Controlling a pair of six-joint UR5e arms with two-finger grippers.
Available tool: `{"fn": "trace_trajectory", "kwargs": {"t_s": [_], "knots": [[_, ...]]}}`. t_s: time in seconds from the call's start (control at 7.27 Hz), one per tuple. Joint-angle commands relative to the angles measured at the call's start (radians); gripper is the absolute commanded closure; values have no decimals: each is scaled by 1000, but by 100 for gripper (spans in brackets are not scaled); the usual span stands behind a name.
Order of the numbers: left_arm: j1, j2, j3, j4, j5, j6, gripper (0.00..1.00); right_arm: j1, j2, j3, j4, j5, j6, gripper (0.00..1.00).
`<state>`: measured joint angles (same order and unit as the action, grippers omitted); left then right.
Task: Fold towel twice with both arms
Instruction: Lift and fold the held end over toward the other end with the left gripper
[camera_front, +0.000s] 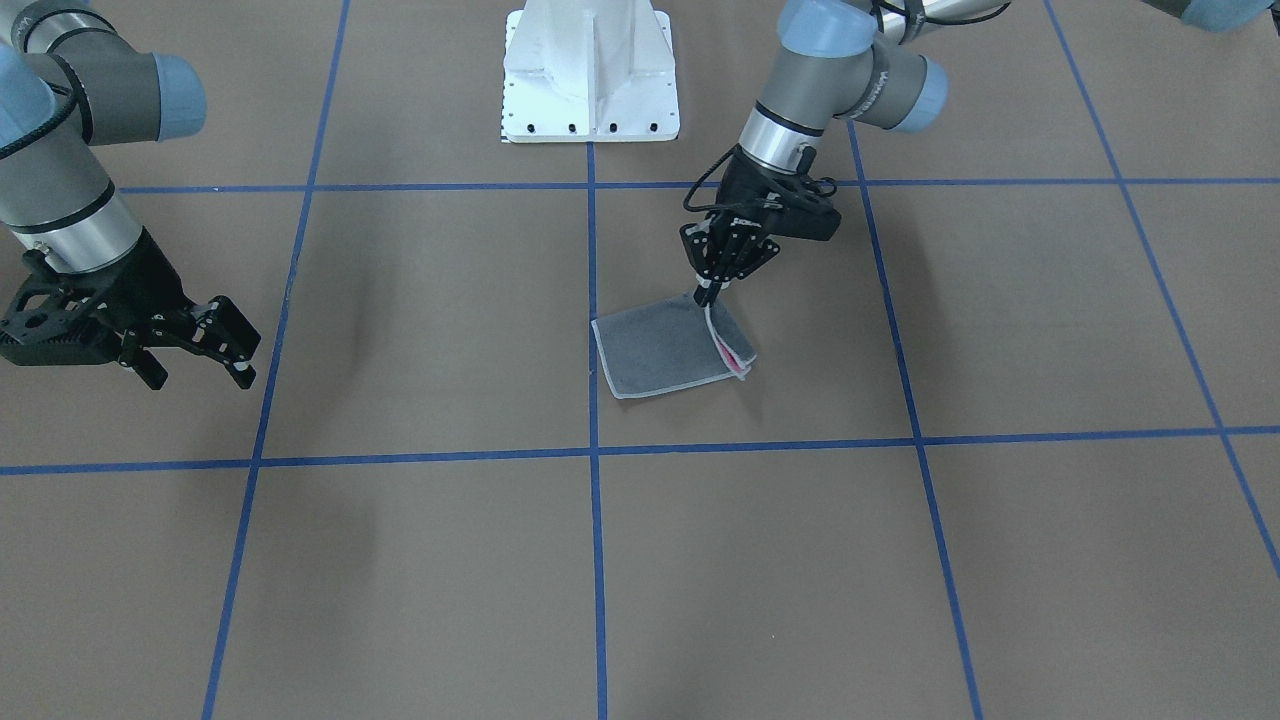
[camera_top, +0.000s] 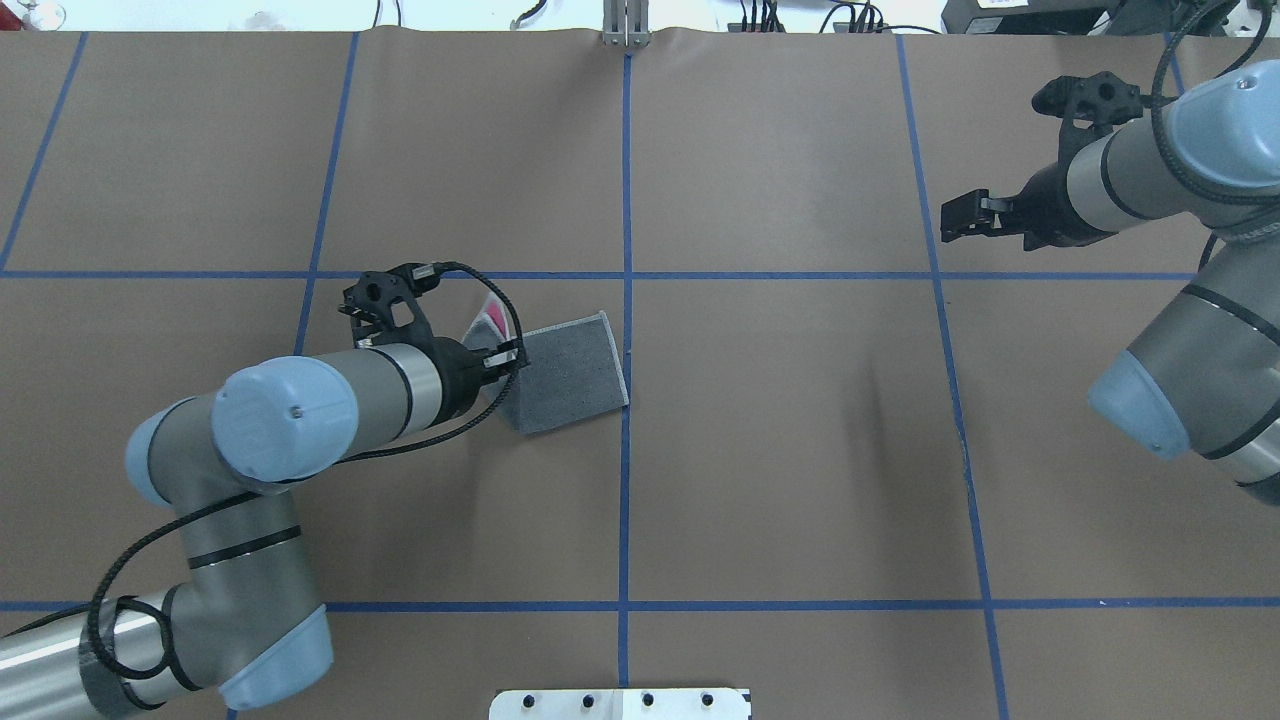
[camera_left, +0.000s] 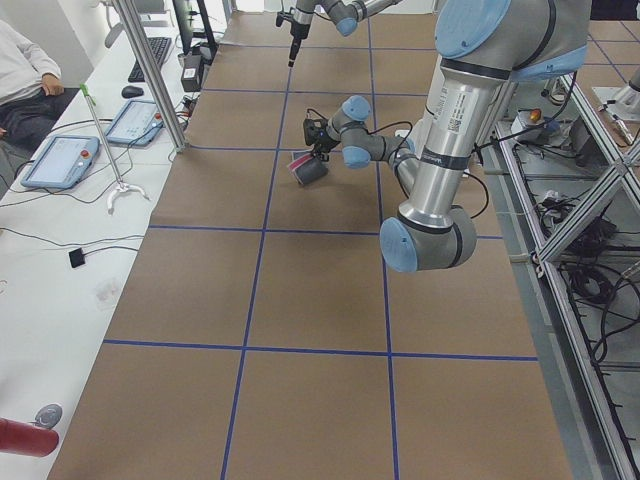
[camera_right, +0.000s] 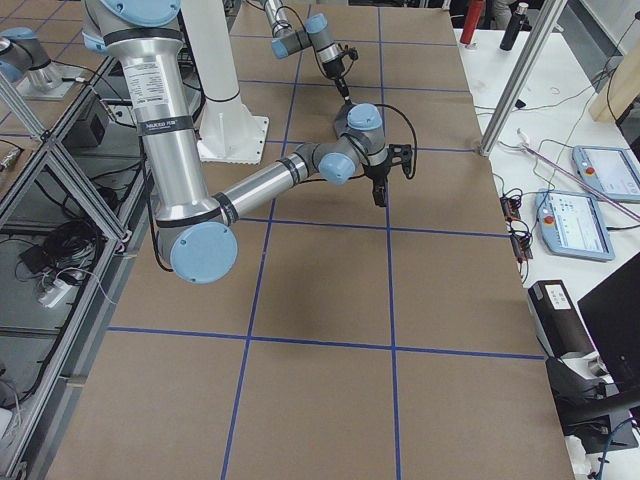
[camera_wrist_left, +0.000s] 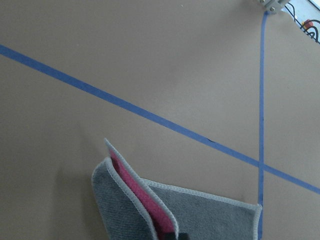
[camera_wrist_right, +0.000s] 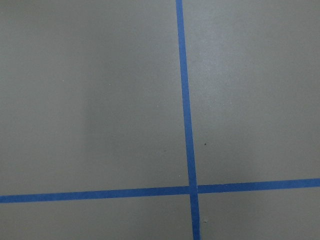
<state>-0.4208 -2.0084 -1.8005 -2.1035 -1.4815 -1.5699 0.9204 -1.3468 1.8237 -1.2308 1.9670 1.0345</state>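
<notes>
The towel (camera_front: 665, 350) is seen at frame ctr of the front view, just right of the vertical tape line (camera_front: 597, 560), lying as a small stacked square, grey face up, w/ pink showing between layers at its right edge. Its upper-right corner is pinched by the L gripper (camera_front: 708, 295), jaws clamped on the layered edge, which is held slightly raised in the L wrist view. The R gripper (camera_front: 198, 372) is parked at far left of the frame, well apart from the cloth, jaws apart and holding nothing. The 2nd fold is judged still under way. Next, the held edge probably needs to be carried over the rest of the towel and lowered flat, the jaws opened, and the arm lifted straight up so the layers are not dragged askew. The surface (camera_front: 400, 560) is brown, matte, and gridded w/ blue tape. A white pedestal (camera_front: 590, 80) is bolted at top ctr. In the left side view a seated operator (camera_left: 25, 80) and a teach pendant (camera_left: 62, 160) are seen on a white bench at upper left.
</notes>
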Motion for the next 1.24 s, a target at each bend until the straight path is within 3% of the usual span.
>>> {"fn": "trace_trajectory", "kwargs": {"t_s": [0.0, 0.28, 0.55, 0.69, 0.83, 0.96, 1.1], "knots": [[16, -132, 85, 65, 7, 8, 100, 0, 0, -1, 0, 0, 1, 0], [16, -217, 189, 65, 10, 8, 100, 0, 0, -1, 0, 0, 4, 0], [16, -239, 222, 65, 10, 10, 100, 0, 0, -1, 0, 0, 4, 0], [16, -237, 224, 65, 10, 8, 89, 0, 0, -3, 1, 0, 4, 0], [16, -240, 224, 65, 9, 8, 41, 0, 0, -3, 1, 0, 4, 0], [16, -251, 225, 66, 7, 8, 0, 0, 0, -3, -1, 0, 2, 0], [14, -266, 225, 69, 6, 7, 0, 0, 0, -3, -1, 0, -1, 0]]}}
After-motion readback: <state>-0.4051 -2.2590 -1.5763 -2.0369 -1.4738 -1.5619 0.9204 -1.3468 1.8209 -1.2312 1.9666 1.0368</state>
